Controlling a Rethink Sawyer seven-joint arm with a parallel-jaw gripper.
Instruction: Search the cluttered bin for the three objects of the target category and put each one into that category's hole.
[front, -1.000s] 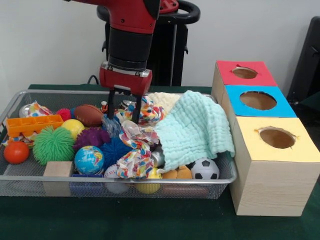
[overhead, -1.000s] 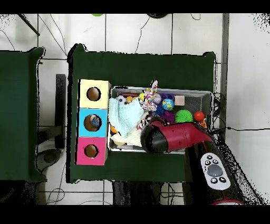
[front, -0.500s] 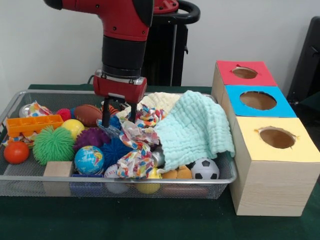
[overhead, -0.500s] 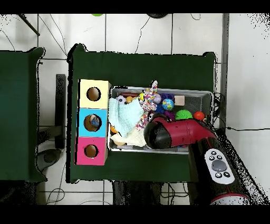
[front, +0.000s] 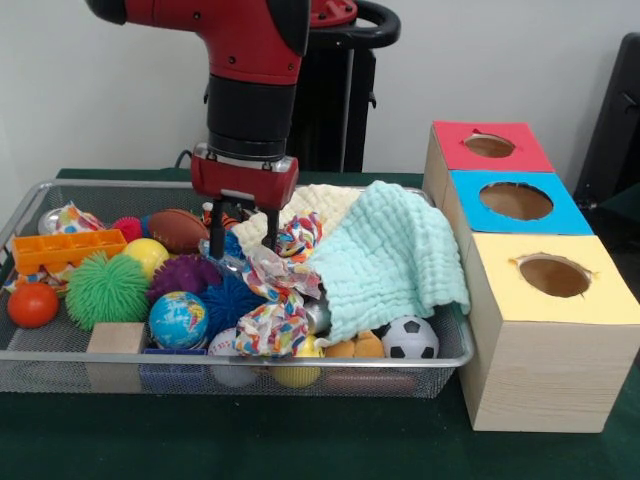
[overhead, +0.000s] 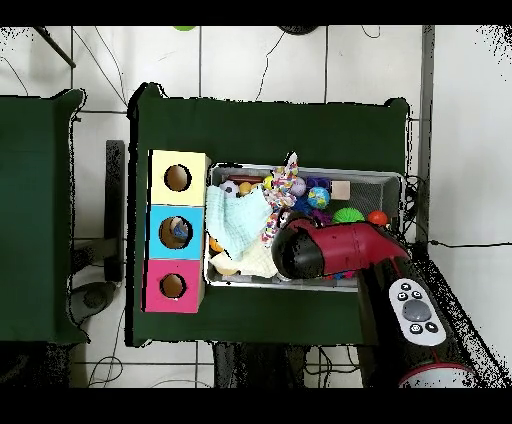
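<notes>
The wire mesh bin (front: 452, 352) holds a heap of toys and cloths; it also shows in the overhead view (overhead: 392, 180). My gripper (front: 243, 243) hangs open over the bin's back middle, its two fingers (front: 215, 238) reaching down into the clutter. A crinkly clear piece of plastic with a blue tint (front: 231, 257) lies between and just below the fingertips. No other clear plastic piece shows. The red-topped box's hole (front: 489, 146) is at the far right, also seen in the overhead view (overhead: 173, 286). In the overhead view the arm (overhead: 330, 250) hides the gripper.
A mint cloth (front: 390, 255) and a cream cloth (front: 322, 200) cover the bin's right half. A dotted paper wad (front: 272, 305), globe ball (front: 178, 320), green spiky ball (front: 106, 289) and orange tray (front: 68, 248) lie around. Blue-topped (front: 515, 201) and yellow-topped (front: 553, 275) boxes stand nearer.
In the front view the gripper has moved a little lower, from over the dotted paper to over the clear blue-tinted plastic. Its fingers stay apart.
</notes>
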